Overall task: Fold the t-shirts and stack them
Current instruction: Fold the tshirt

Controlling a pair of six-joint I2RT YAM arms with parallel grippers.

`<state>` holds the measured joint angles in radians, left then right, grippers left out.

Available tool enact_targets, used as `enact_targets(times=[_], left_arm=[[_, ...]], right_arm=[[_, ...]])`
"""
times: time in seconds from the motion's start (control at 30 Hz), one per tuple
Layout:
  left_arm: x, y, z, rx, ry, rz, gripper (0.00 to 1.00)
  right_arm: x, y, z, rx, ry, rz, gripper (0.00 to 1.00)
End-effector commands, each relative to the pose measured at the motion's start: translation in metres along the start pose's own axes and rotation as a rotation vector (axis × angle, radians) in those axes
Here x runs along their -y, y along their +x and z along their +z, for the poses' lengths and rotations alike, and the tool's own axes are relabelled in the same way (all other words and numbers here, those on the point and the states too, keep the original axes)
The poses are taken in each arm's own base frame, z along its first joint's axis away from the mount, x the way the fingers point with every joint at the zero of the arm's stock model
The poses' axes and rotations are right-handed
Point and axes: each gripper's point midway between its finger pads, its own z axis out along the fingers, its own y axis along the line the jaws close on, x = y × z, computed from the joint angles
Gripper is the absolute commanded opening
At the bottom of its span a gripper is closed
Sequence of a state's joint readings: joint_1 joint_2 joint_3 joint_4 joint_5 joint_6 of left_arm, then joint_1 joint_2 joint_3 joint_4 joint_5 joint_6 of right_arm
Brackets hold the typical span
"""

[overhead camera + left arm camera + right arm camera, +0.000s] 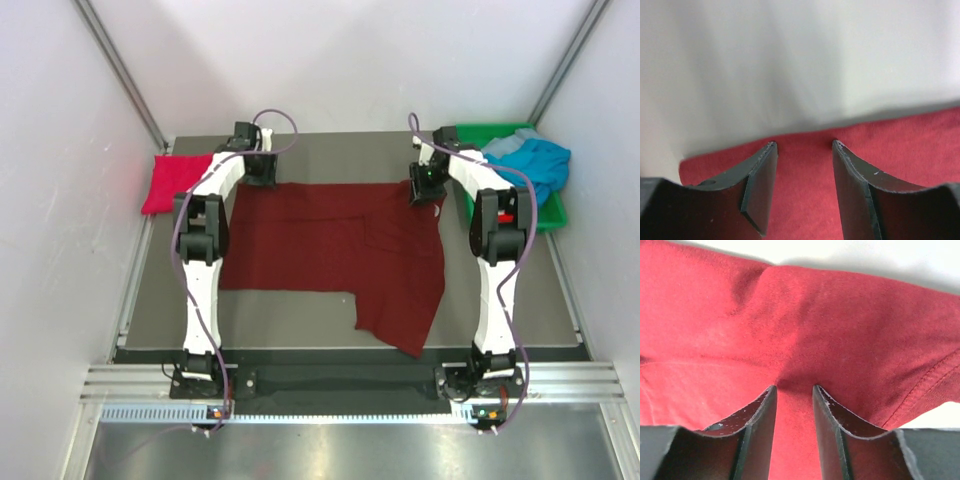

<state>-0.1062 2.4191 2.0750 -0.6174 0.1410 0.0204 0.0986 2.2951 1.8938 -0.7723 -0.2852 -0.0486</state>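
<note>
Noted left gripper jaws apart, maroon t-shirt flat beneath and between, hem just past tips. Noted right gripper jaws narrowly apart, cloth puckered into gap; not clamped.

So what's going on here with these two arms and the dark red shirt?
Two robot arms are folding t-shirts. The maroon t-shirt lies spread on the table, only partly folded. Both arms reach to its far edge: the right gripper is partly open over the cloth, while the left gripper stands open over the far left corner. A crimson t-shirt sits folded at the far left, and a teal-blue t-shirt lies crumpled in the green bin.
</note>
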Motion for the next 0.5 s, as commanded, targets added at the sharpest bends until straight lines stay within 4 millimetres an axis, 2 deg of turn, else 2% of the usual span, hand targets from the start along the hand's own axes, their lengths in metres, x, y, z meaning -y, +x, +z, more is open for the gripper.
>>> enact_targets(times=[0.0, 0.03, 0.07, 0.1, 0.17, 0.3, 0.47], left_arm=[[-0.009, 0.029, 0.030, -0.107, -0.020, -0.025, 0.53], [-0.010, 0.028, 0.030, -0.113, -0.022, -0.027, 0.54], [-0.010, 0.014, 0.028, -0.081, -0.021, -0.021, 0.53], [-0.013, 0.017, 0.034, -0.087, -0.028, -0.023, 0.53], [-0.016, 0.006, 0.035, -0.055, -0.043, -0.018, 0.54], [-0.025, -0.002, 0.041, -0.021, -0.082, -0.003, 0.54], [-0.029, -0.015, 0.047, 0.021, -0.095, 0.009, 0.54]], right_arm=[[0.037, -0.006, 0.032, 0.010, 0.064, 0.012, 0.36], [0.037, -0.016, 0.029, 0.033, 0.066, 0.002, 0.37], [0.038, -0.020, 0.029, 0.042, 0.068, -0.002, 0.38], [0.041, -0.021, 0.033, 0.039, 0.076, 0.001, 0.38], [0.045, -0.037, 0.030, 0.077, 0.084, -0.007, 0.37], [0.058, -0.052, 0.034, 0.112, 0.119, -0.017, 0.43], [0.063, -0.075, 0.033, 0.173, 0.136, -0.034, 0.45]])
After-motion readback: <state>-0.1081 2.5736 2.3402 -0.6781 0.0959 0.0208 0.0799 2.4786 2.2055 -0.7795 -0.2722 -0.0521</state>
